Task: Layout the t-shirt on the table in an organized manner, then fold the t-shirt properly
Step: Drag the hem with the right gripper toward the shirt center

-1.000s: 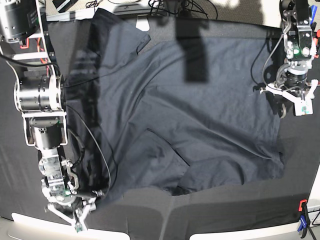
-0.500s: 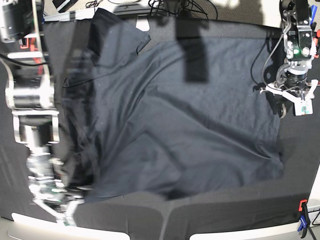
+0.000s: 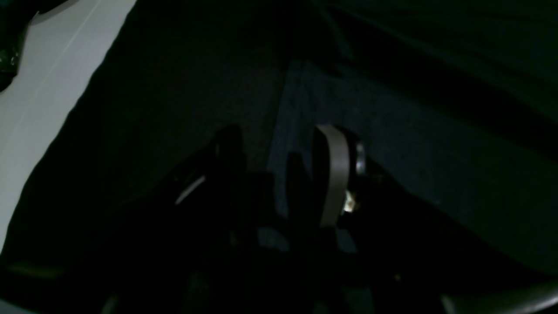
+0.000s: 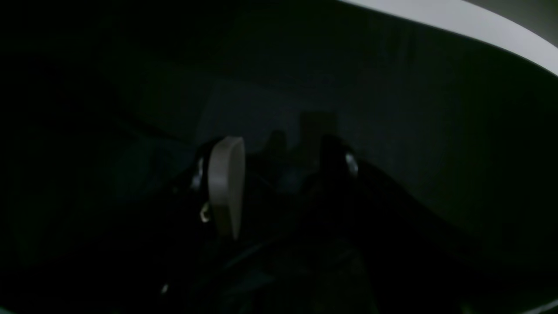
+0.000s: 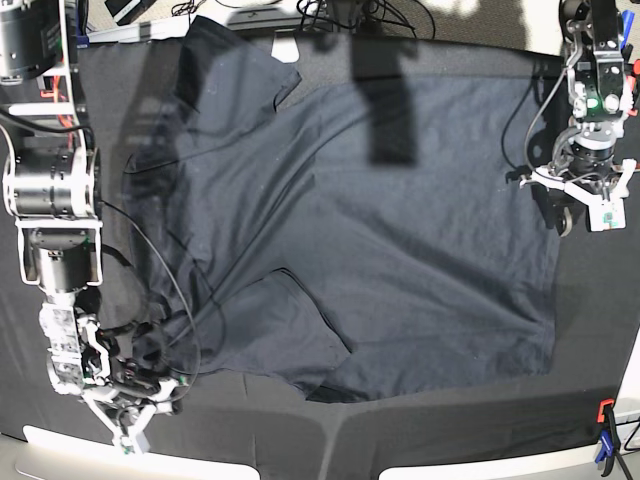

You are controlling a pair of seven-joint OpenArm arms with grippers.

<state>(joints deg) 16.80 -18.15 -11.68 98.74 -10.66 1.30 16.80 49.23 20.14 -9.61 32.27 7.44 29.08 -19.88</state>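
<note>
The t-shirt lies spread over most of the table, its body broad and mostly flat toward the base view's right. One sleeve sits folded over the body near the bottom edge, and the other sleeve reaches the far edge, partly creased. Diagonal wrinkles run across the middle.

Judgement: the layout stage is in hand and incomplete. To do it well, the folded-over sleeve should be drawn outward and flat, and the hem side pulled taut against it so the diagonal creases drop out before any fold is made. A pinch should take only the shirt's thin cloth, not the black table cover beneath, which is close in colour and easy to catch.

The right gripper hovers over the shirt's edge at the near corner on the view's left; its jaws stand apart with nothing between them. The left gripper sits at the shirt's edge on the view's right; its wrist view shows the fingers parted over the cloth's border, gripping nothing.

Surroundings: a black cable from the right arm loops over the shirt and could snag or drag cloth. Red and blue clamps hold the cover at the near corner. More cables lie beyond the far edge, clear of the work.
</note>
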